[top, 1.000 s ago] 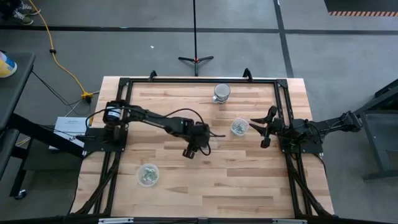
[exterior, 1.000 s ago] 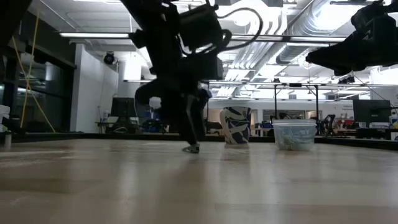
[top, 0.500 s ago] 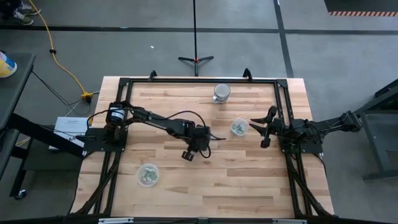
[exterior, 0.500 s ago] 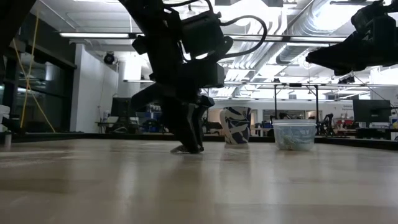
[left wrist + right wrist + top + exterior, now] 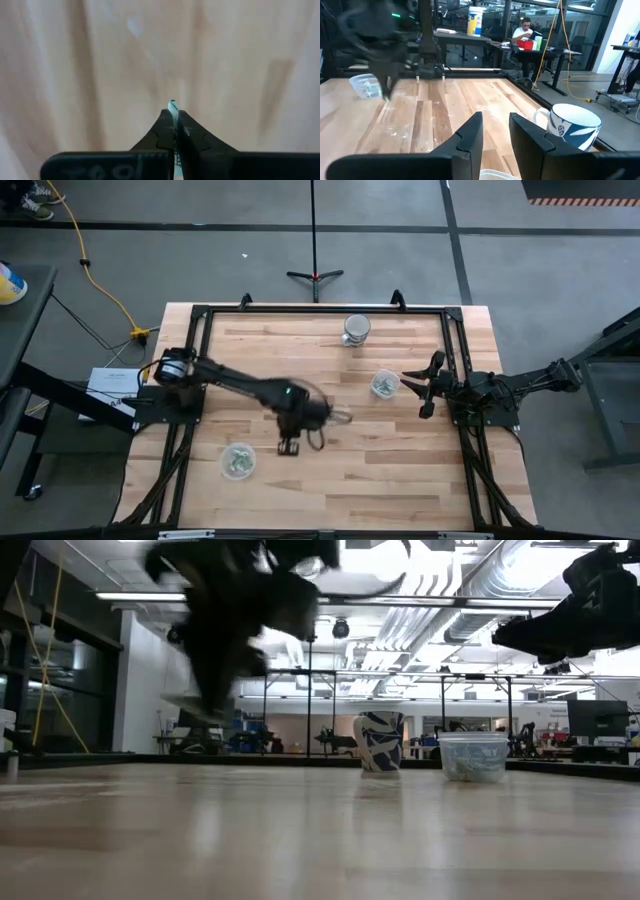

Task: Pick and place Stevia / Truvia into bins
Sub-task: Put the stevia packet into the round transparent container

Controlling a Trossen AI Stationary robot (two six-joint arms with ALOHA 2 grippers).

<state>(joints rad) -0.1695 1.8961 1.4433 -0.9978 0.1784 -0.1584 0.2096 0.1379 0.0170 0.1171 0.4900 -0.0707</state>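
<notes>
Left wrist view: left gripper [image 5: 174, 117] pinches 1 packet [image 5: 173, 106] edge-on (long axis along the fingers).

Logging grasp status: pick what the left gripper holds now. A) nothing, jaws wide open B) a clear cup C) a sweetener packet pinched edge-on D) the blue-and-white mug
C: in the left wrist view the left gripper is shut on a thin pale green packet edge sticking out between its fingertips.

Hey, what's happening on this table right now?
The left gripper is shut on a sweetener packet, above the wooden table near the clear cup on the left arm's side. The right gripper waits open beside the other clear cup, which already holds packets.
</notes>
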